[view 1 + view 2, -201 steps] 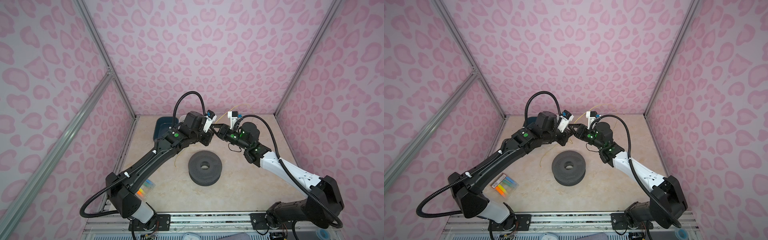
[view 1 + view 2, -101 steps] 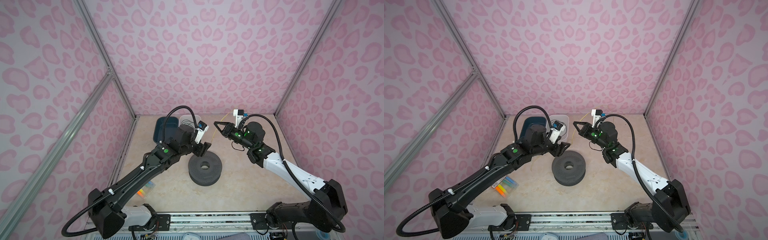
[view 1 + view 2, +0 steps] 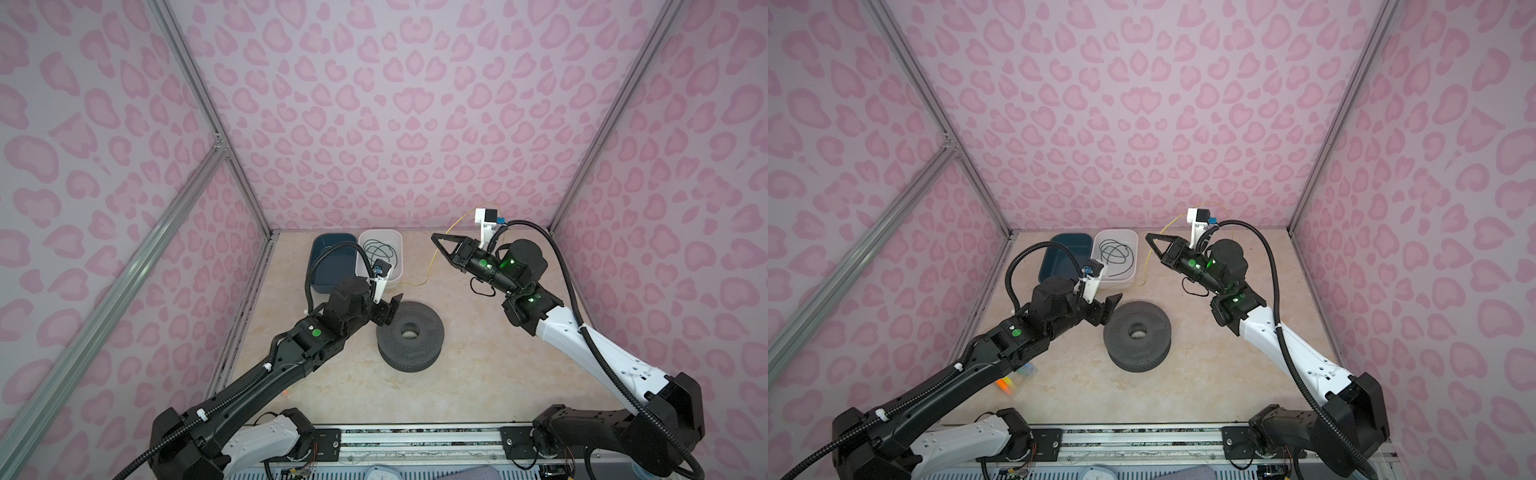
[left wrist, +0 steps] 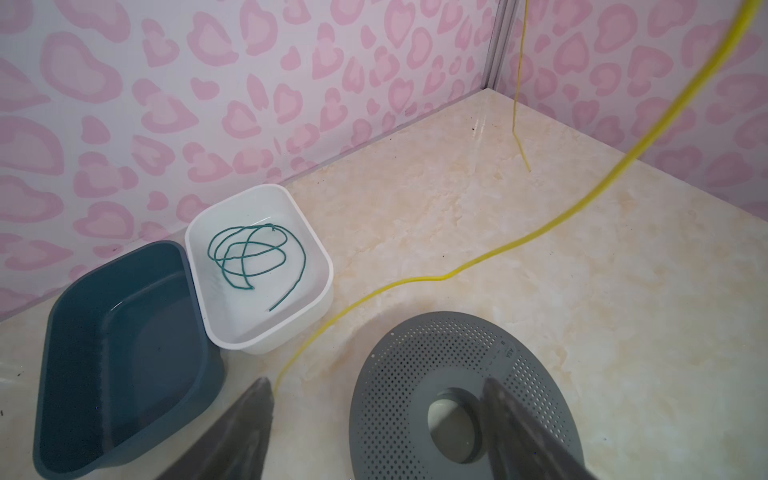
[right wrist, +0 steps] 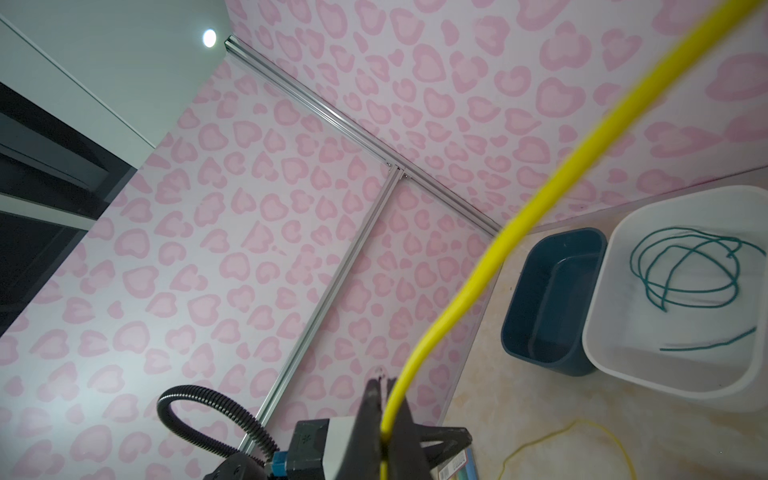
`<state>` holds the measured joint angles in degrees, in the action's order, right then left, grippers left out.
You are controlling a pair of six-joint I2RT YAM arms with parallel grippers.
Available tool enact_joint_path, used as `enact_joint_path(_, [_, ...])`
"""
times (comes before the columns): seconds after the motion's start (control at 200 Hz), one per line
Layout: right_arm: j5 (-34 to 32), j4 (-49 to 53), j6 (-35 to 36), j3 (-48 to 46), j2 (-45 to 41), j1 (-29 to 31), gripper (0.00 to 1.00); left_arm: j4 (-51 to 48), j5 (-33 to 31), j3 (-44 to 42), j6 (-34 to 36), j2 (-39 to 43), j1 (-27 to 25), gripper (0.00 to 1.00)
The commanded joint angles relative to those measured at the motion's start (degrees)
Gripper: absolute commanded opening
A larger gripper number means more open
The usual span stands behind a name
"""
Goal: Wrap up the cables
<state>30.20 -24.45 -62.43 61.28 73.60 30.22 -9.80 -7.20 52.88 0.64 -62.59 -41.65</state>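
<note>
The right gripper [image 5: 376,386], closed, pinches the yellow cable [image 4: 415,280], which hangs to the table near the grey spool [image 3: 428,332]. The left gripper [image 4: 376,390] stands wide, empty. The green cable [image 4: 257,257] lies in the white bin [image 4: 328,266]. Both look light, limp; grasp near an end.

A green cable [image 4: 244,257] coils inside the white tub [image 4: 286,332]; a yellow cable [image 4: 419,279] trails past the grey spool [image 4: 519,357].

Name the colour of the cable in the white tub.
Dark green cable, clearest in the left wrist view.
</note>
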Motion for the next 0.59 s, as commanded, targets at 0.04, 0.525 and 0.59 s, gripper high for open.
enact_joint_path(0.04, [3.61, -2.61, -3.56, 0.45, -0.35, 0.05, 0.0, 7.02, 7.25, -1.96, 2.2, 1.29, -0.25, 0.9])
enact_joint_path(0.525, [6.53, -7.27, -9.13, 0.01, -0.37, 1.01, 0.0, 23.27, 6.13, -7.09, 17.84, -3.59, -2.78, 0.88])
enact_joint_path(0.59, [6.96, -7.43, -9.54, -0.1, -0.57, 0.98, 0.0, 24.18, 3.69, -6.68, 18.92, -5.33, -2.75, 0.85])
